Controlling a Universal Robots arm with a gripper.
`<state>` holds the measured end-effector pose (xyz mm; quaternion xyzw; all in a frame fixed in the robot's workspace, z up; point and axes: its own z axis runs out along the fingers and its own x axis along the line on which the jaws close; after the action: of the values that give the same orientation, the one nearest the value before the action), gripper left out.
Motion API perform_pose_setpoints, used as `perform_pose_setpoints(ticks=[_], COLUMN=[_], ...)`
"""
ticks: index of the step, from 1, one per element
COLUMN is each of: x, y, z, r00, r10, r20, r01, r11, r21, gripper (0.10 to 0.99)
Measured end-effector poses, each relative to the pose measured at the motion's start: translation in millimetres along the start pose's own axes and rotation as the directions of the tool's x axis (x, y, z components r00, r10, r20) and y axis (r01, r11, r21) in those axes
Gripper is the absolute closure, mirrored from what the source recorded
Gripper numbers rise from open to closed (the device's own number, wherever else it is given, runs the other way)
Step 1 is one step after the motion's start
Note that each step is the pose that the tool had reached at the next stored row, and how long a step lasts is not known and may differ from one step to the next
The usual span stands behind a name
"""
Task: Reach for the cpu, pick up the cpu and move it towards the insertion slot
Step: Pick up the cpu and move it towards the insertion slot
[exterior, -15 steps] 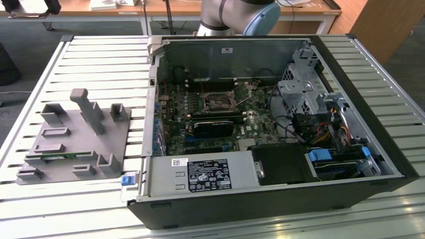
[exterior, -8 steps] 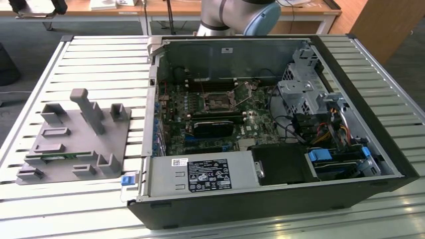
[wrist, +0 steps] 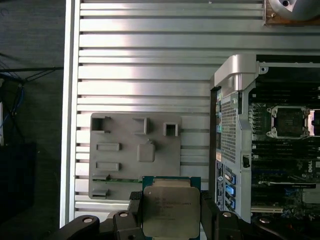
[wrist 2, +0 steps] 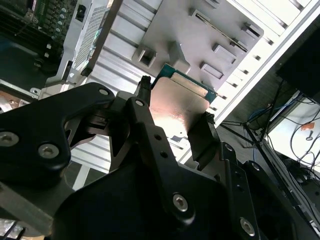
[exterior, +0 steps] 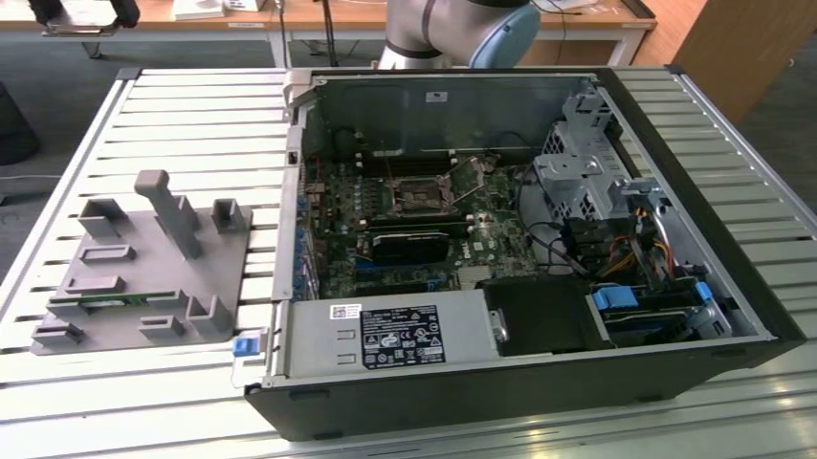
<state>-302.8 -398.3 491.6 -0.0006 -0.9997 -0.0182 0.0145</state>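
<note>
In both wrist views my gripper (wrist: pixel 171 216) is shut on the cpu (wrist: pixel 170 210), a flat square chip with a silver metal top and a green rim. Black fingers (wrist: pixel 135 220) press on two opposite edges of the chip. From underneath, the second wrist view shows the same cpu (wrist 2: pixel 177 102) clamped in the gripper (wrist 2: pixel 175 117). I hold it high above the table, over the edge of the grey parts fixture (wrist: pixel 135 155). The insertion slot (wrist: pixel 289 122) is a dark square socket in a silver bracket on the motherboard inside the open computer case, also seen as the insertion slot (exterior: pixel 419 194).
The open computer case (exterior: pixel 511 373) lies on a slatted metal table (exterior: pixel 191 115), with the grey fixture (exterior: pixel 141 268) at the exterior view's left. A green memory stick (exterior: pixel 121 299) rests in the fixture. Cables and a drive cage (exterior: pixel 575 182) crowd the case's right side.
</note>
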Motion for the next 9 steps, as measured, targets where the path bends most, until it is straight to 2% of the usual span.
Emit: perform_pose_setpoints(ticks=[9], x=[-5.6], y=[0.0], z=[-0.1], r00=[1.0000], r10=[-0.002], r20=[0.0000], r01=[0.002], r11=[1.0000], r21=[0.000], gripper=[0.541])
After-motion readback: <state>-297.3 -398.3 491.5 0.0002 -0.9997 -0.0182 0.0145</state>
